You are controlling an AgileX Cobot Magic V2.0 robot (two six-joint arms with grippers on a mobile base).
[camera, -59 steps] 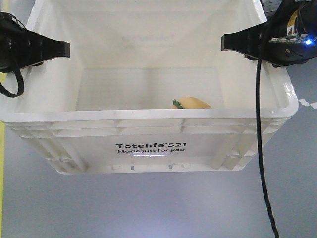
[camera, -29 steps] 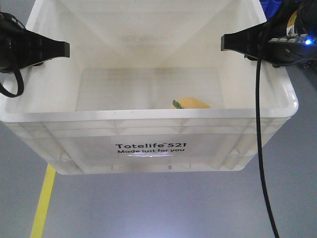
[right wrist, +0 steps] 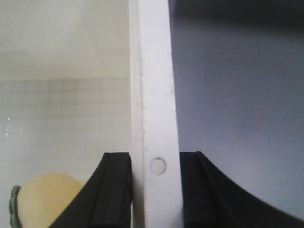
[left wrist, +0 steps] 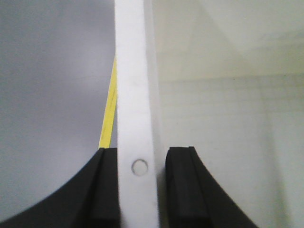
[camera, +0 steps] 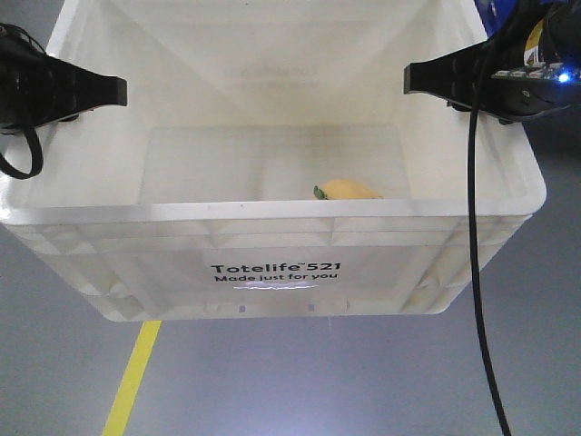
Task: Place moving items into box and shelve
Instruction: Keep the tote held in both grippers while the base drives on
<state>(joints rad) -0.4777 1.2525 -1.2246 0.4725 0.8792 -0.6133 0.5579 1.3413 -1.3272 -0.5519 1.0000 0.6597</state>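
Box (camera: 272,211) rims clamped by left gripper (left wrist: 141,156) and right gripper (right wrist: 155,159); front view alone shows lettering (camera: 275,271).

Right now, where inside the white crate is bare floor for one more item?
The crate floor is bare on the left and middle, between the left wall and the yellow plush fruit. The fruit crowds the near-right part. The left gripper and right gripper clamp the side rims. The strip behind the near wall is hidden.

Smooth grey floor (camera: 318,381) with a yellow line (camera: 132,377), unevenly lit.
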